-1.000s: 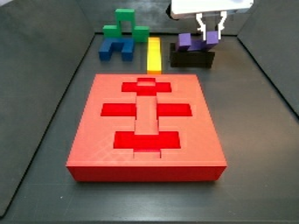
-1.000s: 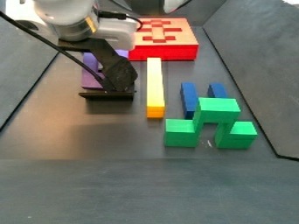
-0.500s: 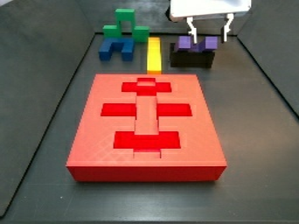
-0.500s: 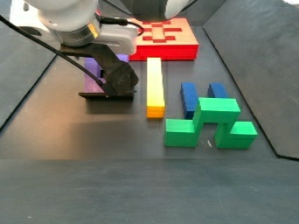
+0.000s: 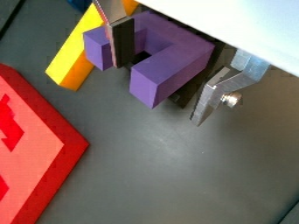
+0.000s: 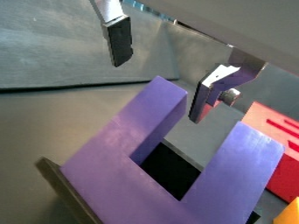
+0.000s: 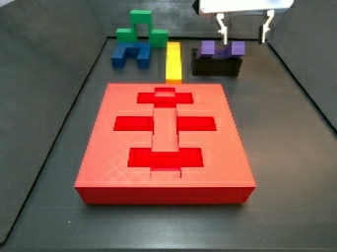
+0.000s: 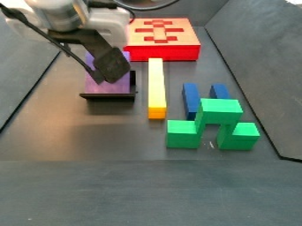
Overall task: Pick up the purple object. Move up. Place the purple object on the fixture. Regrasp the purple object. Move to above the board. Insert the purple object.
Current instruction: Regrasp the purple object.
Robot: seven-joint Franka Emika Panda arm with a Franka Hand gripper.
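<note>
- Big flat red rectangular board (image 7: 166, 141) w/ cross- and bar-shaped recesses lies mid-floor, nothing in its slots yet.
- Dark grey floor (image 7: 66, 138) w/ low dark walls; only a narrow gap between board and the far cluster.
- Far side: yellow bar (image 7: 174, 59), dark blue U-block (image 7: 126, 52), green blocks (image 7: 140, 25), all clear of the work.
- Small black boxy fixture (image 7: 218, 67) sits just beside the yellow bar.
- Small purple U-shaped plastic object (image 7: 219, 47) rests on the fixture, prongs up.
- Silver two-finger gripper (image 7: 243, 24) hovers above it, jaws spread wide, holding nothing; fingers (image 6: 118, 39) stand clear of the purple faces in both wrist views.
- Regrasp: descend straight, centre the jaws over the piece, close squarely on flat sides; which faces they line up with is hard to tell, prob. across the prongs.
</note>
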